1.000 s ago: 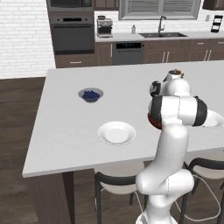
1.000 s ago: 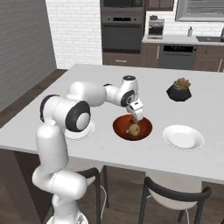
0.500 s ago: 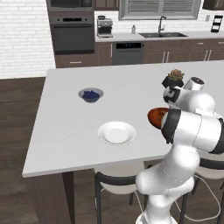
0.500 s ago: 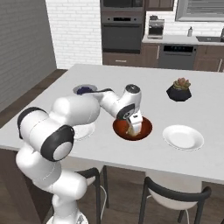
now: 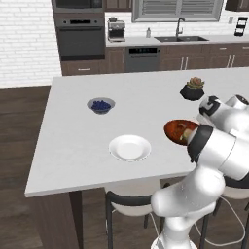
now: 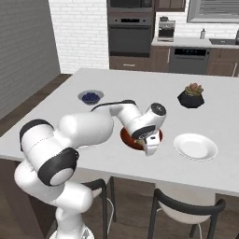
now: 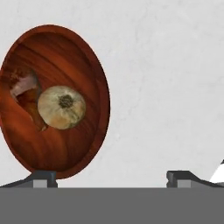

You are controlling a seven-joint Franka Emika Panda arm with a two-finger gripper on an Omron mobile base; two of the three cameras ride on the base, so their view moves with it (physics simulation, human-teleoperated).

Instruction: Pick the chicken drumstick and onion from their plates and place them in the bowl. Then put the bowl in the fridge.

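The end effector (image 7: 112, 177) is spread wide, grasping nothing, beside the glossy reddish-brown wooden bowl (image 7: 83, 65) on the pale grey bench (image 7: 166, 87). Inside lie the round yellowish onion (image 7: 61, 107), dark-centred, and the reddish-brown chicken drumstick (image 7: 27, 89), touching it.

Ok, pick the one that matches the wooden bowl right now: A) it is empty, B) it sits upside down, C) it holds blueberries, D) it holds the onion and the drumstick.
D: the hand view shows the onion lying beside the chicken drumstick inside the bowl.
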